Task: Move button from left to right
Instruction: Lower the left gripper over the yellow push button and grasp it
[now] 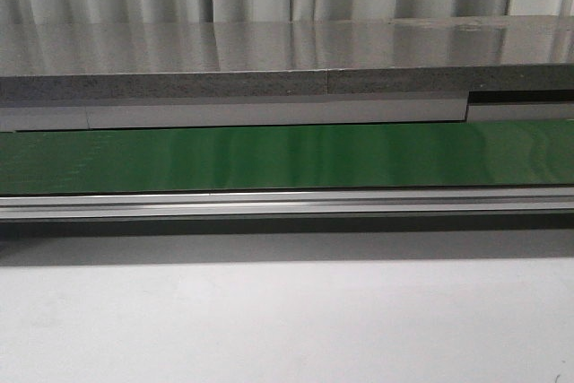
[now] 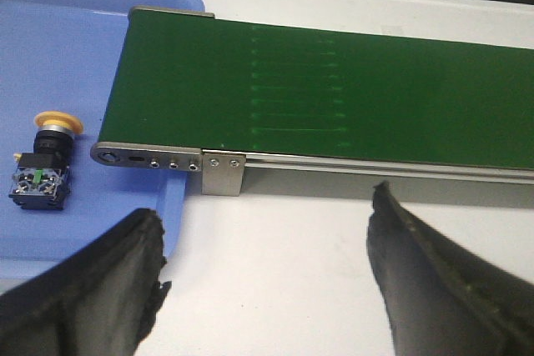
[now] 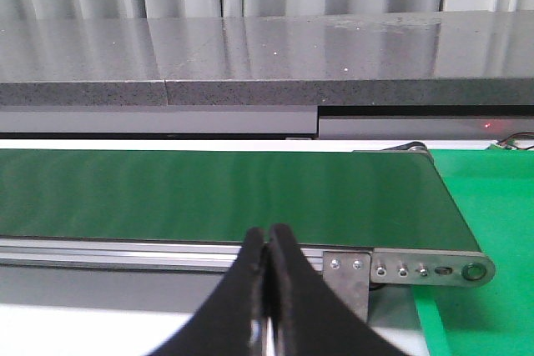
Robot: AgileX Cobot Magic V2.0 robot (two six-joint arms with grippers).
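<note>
The button [image 2: 46, 160], with its yellow mushroom cap, black collar and black body with green parts, lies on its side in the blue tray [image 2: 75, 47], just beyond the left end of the green conveyor belt [image 2: 334, 89]. My left gripper [image 2: 267, 231] is open and empty above the white table, to the right of the button and apart from it. My right gripper [image 3: 268, 239] is shut with nothing between its fingers, in front of the belt's right end [image 3: 250, 189]. Neither gripper nor the button shows in the front view.
The belt [image 1: 287, 157] runs across the front view with a metal rail [image 1: 287, 204] along its near side. A grey ledge [image 1: 269, 60] stands behind it. A green mat [image 3: 492, 206] lies past the belt's right end. White table [image 1: 287, 320] lies in front.
</note>
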